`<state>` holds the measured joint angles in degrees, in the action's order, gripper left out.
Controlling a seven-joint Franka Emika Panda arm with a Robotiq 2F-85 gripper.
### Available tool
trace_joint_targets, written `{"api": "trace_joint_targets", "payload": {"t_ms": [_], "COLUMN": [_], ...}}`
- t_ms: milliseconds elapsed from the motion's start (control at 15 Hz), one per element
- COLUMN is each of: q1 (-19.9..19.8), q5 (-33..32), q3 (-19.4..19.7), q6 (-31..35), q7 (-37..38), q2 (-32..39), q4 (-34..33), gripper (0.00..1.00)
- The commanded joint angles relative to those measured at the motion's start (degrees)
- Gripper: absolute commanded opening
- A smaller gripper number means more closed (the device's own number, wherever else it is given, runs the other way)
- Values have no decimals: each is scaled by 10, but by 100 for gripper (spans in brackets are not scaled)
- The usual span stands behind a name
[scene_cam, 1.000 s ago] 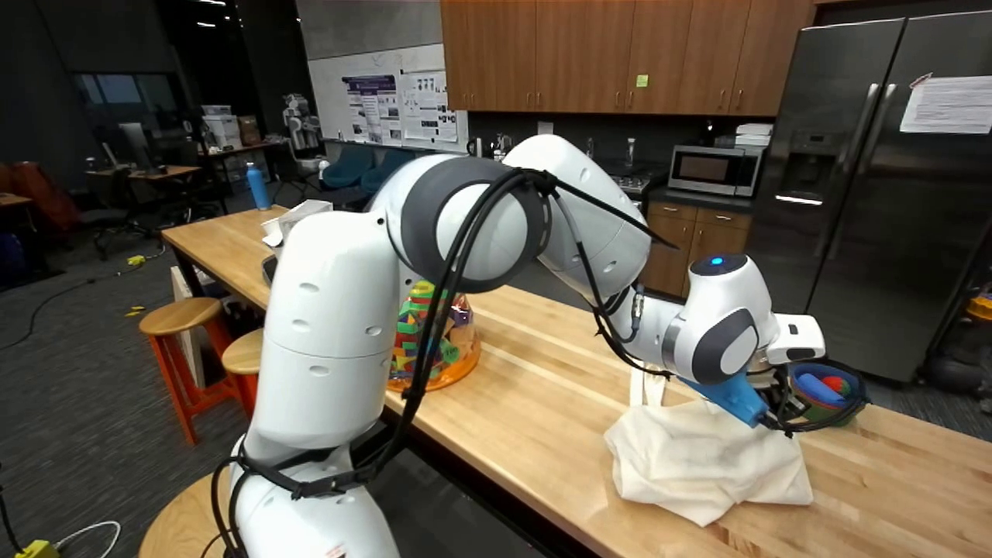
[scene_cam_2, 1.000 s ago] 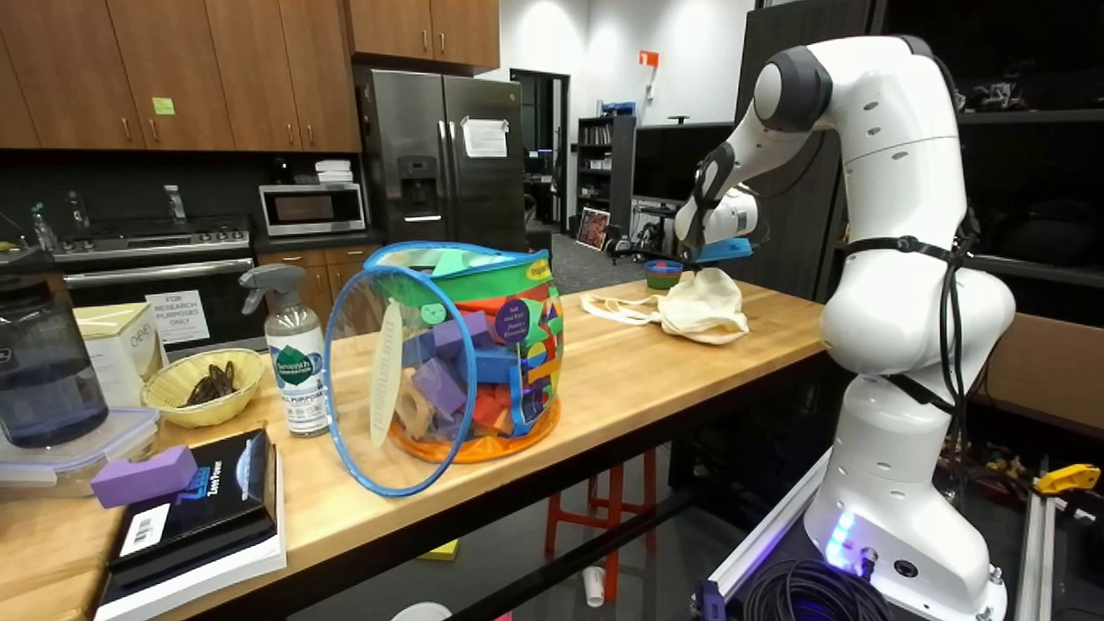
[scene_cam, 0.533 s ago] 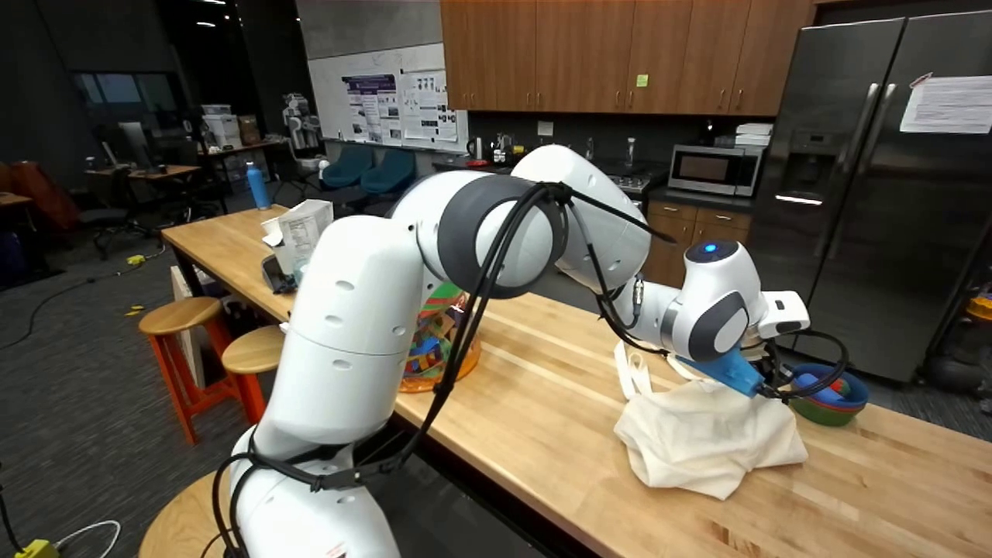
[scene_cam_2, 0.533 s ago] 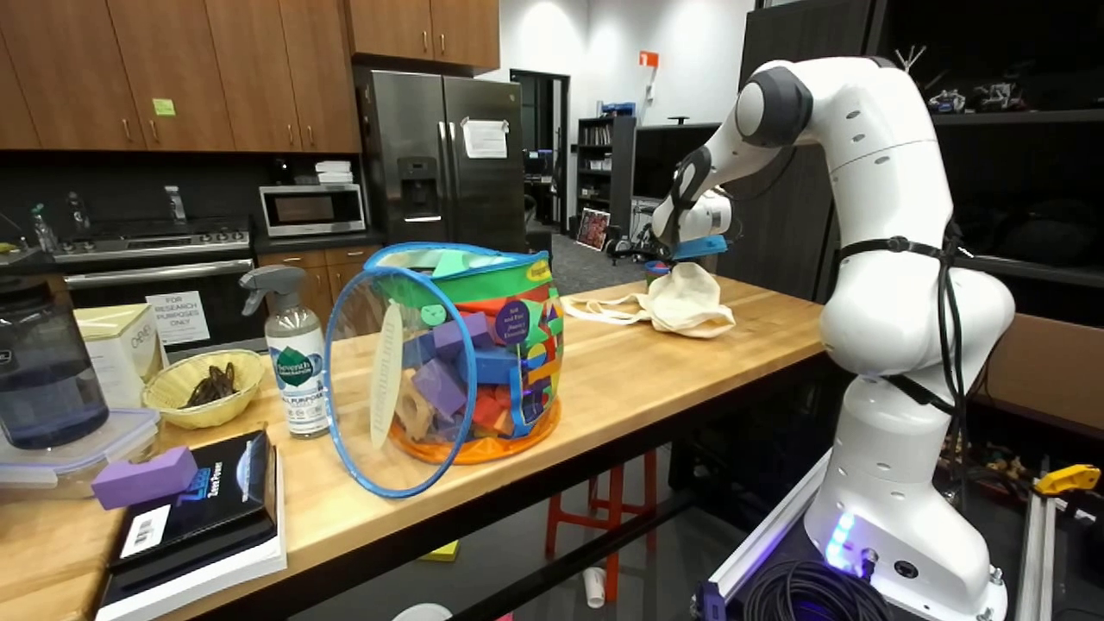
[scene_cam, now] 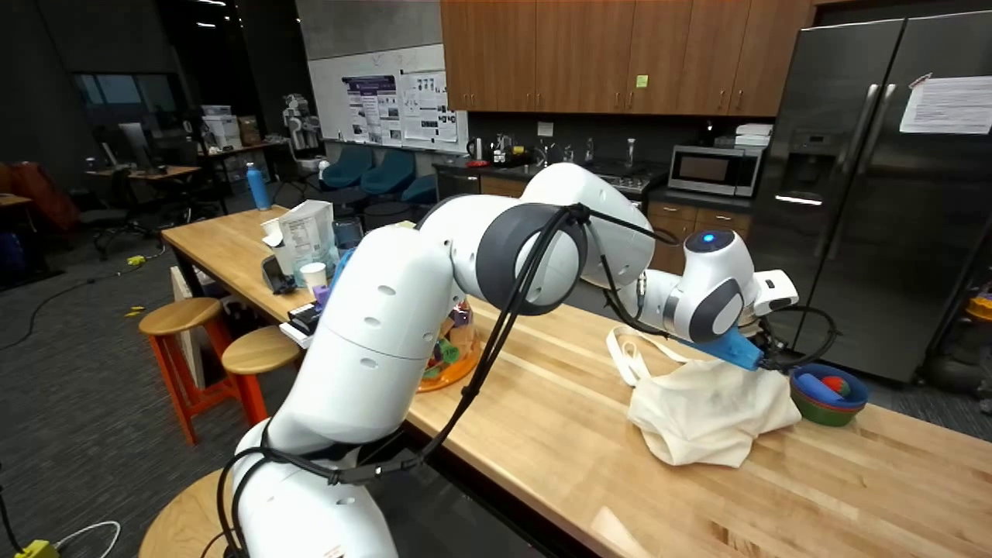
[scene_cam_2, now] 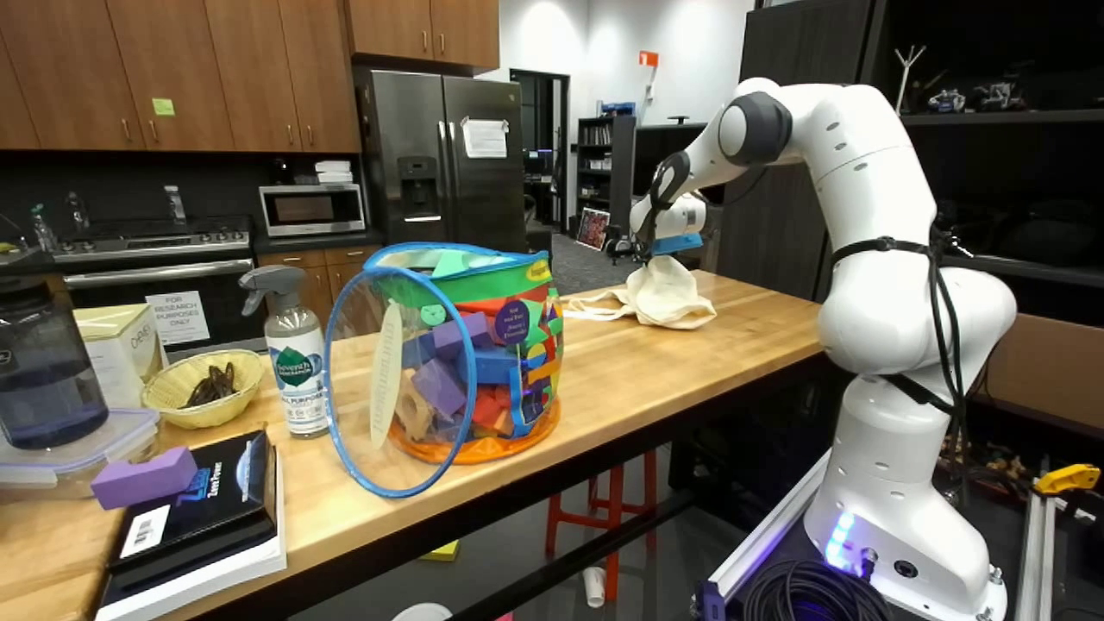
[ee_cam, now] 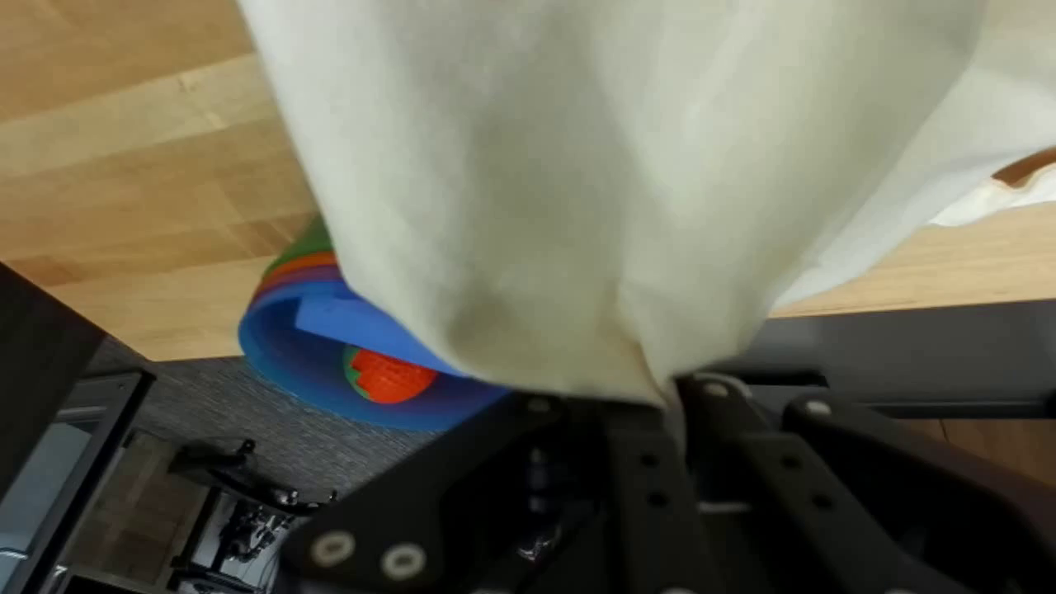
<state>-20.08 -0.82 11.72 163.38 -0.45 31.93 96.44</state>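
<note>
My gripper (ee_cam: pixel 672 404) is shut on a pinched fold of a cream cloth bag (ee_cam: pixel 577 181). In both exterior views the gripper (scene_cam: pixel 767 358) (scene_cam_2: pixel 642 250) is at the bag's raised top. The bag (scene_cam: pixel 709 415) (scene_cam_2: pixel 668 297) hangs in folds, with its lower part on or just at the wooden table; its straps (scene_cam: pixel 624 353) trail on the table. Stacked coloured bowls (scene_cam: pixel 829 415) stand close beside the bag. In the wrist view the top blue bowl (ee_cam: pixel 285 351) holds a blue item (ee_cam: pixel 363 330) and a red and green item (ee_cam: pixel 394 378); the bag covers part of it.
A see-through toy bag of blocks (scene_cam_2: pixel 440 379) stands on the wooden table (scene_cam_2: pixel 604 388). Beyond it are a spray bottle (scene_cam_2: pixel 297 371), a yellow basket (scene_cam_2: pixel 203 405) and books with a purple block (scene_cam_2: pixel 147 476). A fridge (scene_cam: pixel 891 194) is behind the table.
My gripper has dragged the bag and its straps across the table, away from the front edge and leftward in an exterior view. The bowls have stayed in place. The grip stays shut.
</note>
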Motion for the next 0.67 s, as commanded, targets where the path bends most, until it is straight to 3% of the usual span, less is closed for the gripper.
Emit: {"api": "trace_joint_targets", "payload": {"t_ms": [0, 600], "q1": [-7, 18], "q5": [11, 15], "q3": [-23, -82], "q6": [-22, -24], "q7": [-29, -58], "q2": [30, 26], "q4": [-68, -113], "gripper": [1, 1]}}
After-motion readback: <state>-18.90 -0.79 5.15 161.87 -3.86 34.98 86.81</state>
